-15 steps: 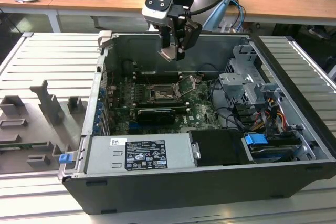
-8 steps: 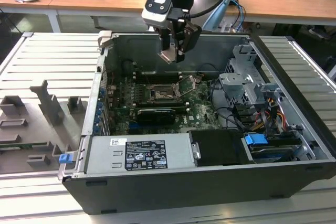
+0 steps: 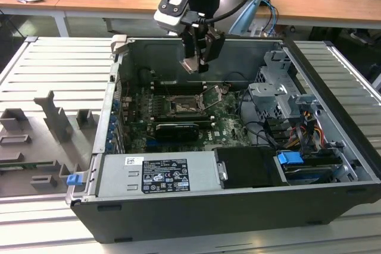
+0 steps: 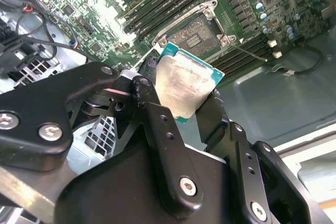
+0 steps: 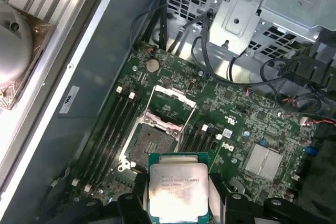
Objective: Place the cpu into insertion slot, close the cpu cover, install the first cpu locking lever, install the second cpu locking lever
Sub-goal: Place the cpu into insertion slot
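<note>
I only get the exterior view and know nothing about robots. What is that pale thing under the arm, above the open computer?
Observer: The cpu, a square chip with a silvery face and green edge, seen in both wrist views.
Visitor: Is it gripped?
Observer: Yes, the gripper is shut on it, black fingers against two opposite edges.
Visitor: And the socket on the board?
Observer: The insertion slot is empty, its dark contact bed bare.
</note>
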Motion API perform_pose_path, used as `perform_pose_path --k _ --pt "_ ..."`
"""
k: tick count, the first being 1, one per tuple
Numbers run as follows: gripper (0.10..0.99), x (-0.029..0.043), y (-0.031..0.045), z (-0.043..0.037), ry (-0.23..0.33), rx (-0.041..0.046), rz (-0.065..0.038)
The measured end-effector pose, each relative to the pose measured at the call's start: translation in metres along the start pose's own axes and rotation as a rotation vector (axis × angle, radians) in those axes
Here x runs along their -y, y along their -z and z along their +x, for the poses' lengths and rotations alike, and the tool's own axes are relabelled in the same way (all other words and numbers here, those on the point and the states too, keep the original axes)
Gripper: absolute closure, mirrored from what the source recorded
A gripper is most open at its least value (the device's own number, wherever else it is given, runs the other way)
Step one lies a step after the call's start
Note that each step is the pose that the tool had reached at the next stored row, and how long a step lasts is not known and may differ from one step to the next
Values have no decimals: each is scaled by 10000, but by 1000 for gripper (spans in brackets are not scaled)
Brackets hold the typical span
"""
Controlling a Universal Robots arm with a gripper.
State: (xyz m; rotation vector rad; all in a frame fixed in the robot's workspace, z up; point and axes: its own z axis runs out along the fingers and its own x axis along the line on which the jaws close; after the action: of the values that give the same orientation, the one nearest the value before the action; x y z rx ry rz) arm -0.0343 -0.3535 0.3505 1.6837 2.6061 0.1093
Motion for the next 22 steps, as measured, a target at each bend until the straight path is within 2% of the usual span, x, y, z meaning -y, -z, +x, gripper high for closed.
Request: perform_pose_path --k 16,17,22 --pt "545 7 -88 -1 -65 6 -2" --pt "545 9 -102 0 -431 34 -4" --pt "545 15 -188 -1 -1495 119 -11"
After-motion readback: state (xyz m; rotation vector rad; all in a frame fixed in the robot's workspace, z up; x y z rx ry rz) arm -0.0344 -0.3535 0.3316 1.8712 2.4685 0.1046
